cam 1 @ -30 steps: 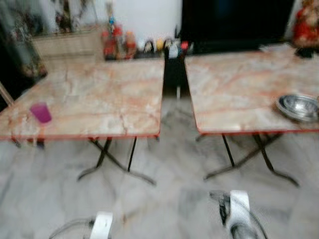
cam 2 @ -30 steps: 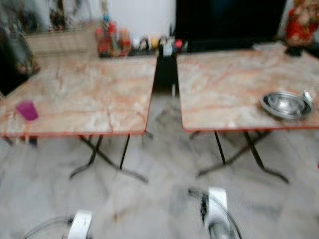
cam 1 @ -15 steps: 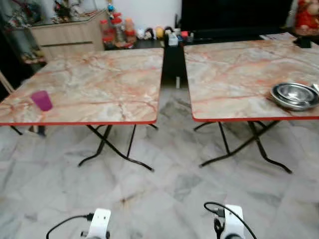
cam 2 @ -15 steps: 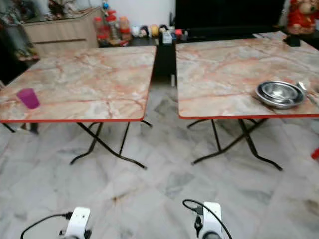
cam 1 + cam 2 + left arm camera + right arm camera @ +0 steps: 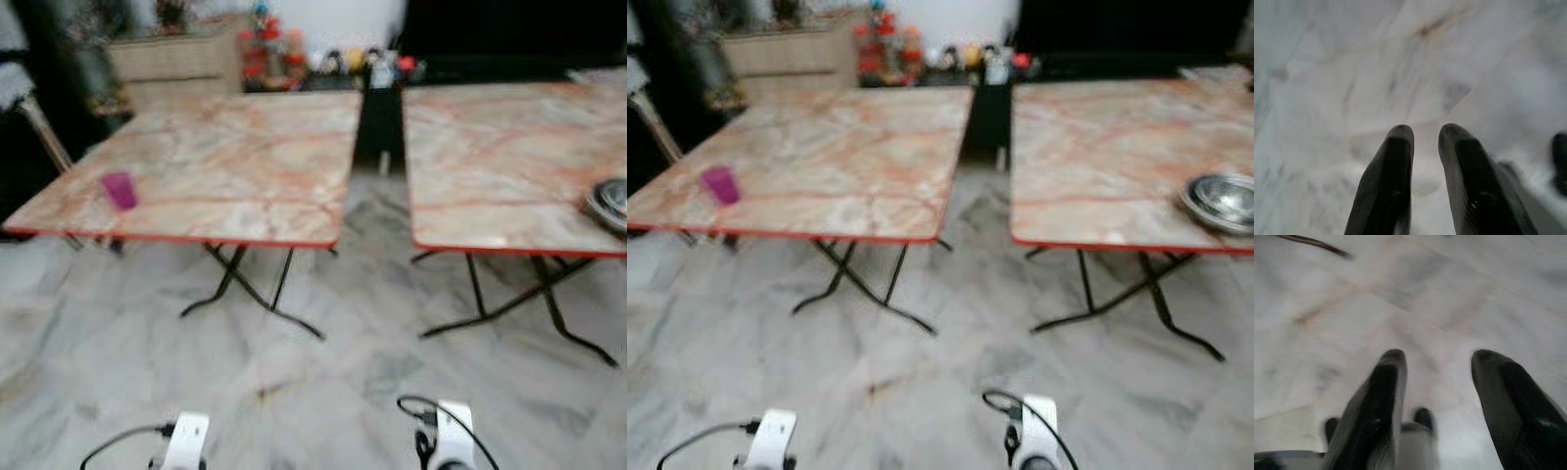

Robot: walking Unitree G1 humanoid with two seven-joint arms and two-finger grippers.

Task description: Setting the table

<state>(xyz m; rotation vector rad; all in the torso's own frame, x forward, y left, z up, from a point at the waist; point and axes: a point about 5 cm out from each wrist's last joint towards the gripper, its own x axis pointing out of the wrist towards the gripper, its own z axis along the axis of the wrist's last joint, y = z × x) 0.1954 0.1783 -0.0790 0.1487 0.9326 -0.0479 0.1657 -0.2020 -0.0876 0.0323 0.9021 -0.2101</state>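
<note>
Your left gripper (image 5: 1420,134) hangs over the floor (image 5: 1352,63), jaws released with a narrow gap, holding nothing. Your right gripper (image 5: 1437,360) also hangs low, jaws released wider, empty. Fingers are long, black and glossy with rounded tips. The floor is pale grey marble tile, veined, with a brownish stain.

Ahead, two square folding tables stand side by side with a gap between them. Each tabletop is pink-beige marble pattern with a red edge on crossed black metal legs. On the left tabletop (image 5: 235,166) a small magenta cup (image 5: 120,190) stands upright near the front left corner, plastic-looking, slightly tapered. On the right tabletop (image 5: 1097,157) a round, shiny metal bowl (image 5: 1220,201) sits near the front right edge, opening up. The picture is blurred. Behind the tables are a wooden cabinet (image 5: 176,61) and small colourful figurines (image 5: 265,54).
</note>
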